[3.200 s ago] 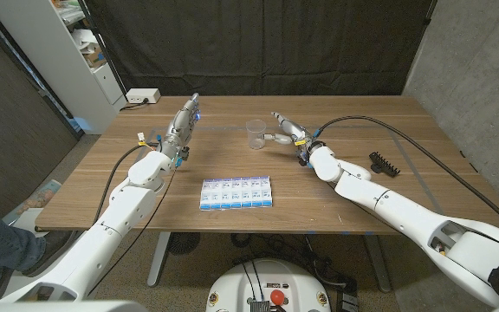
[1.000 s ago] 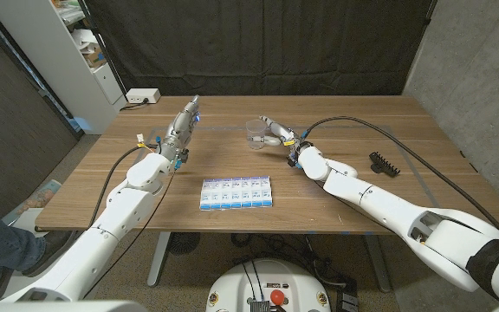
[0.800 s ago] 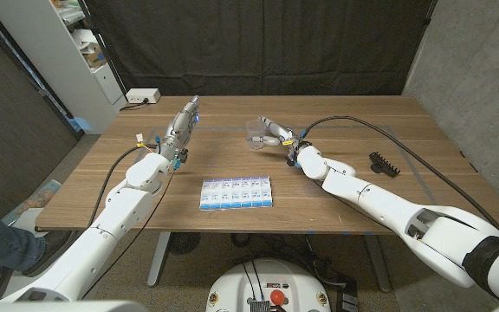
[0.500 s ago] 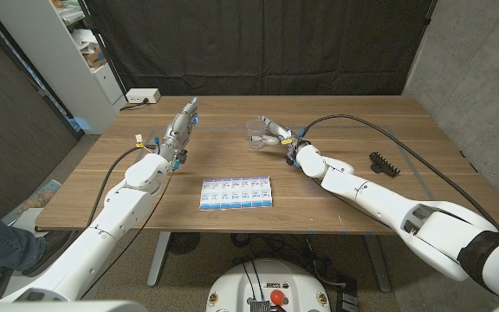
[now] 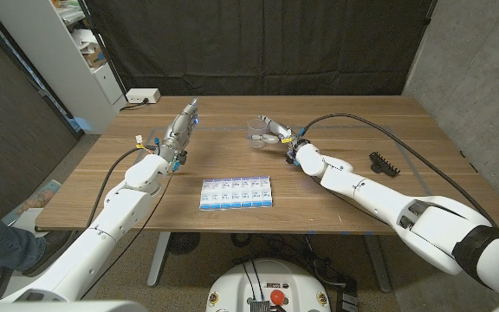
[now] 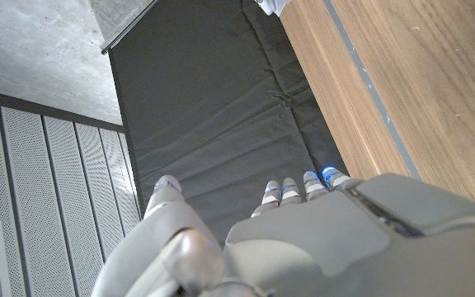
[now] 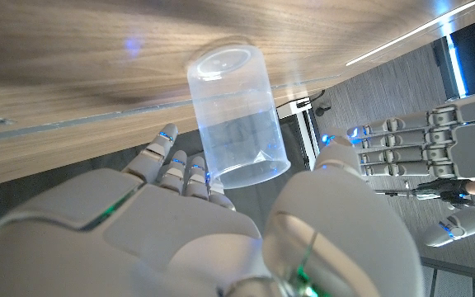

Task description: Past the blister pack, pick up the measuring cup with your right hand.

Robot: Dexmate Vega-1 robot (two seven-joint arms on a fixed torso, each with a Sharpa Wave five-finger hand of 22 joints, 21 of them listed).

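Beyond blister pack (image 5: pixel 236 193), clear measuring cup (image 5: pixel 255 133), upright, right robot hand (image 5: pixel 273 133) around it

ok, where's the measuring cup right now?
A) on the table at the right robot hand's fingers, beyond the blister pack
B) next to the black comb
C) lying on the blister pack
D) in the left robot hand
A: the measuring cup stands on the table at the right robot hand, with fingers on either side of it in the right wrist view, beyond the blister pack.

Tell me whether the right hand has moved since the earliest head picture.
Yes. The right hand has shifted toward the robot's left, up to the measuring cup, judged against the blister pack, which stayed put.
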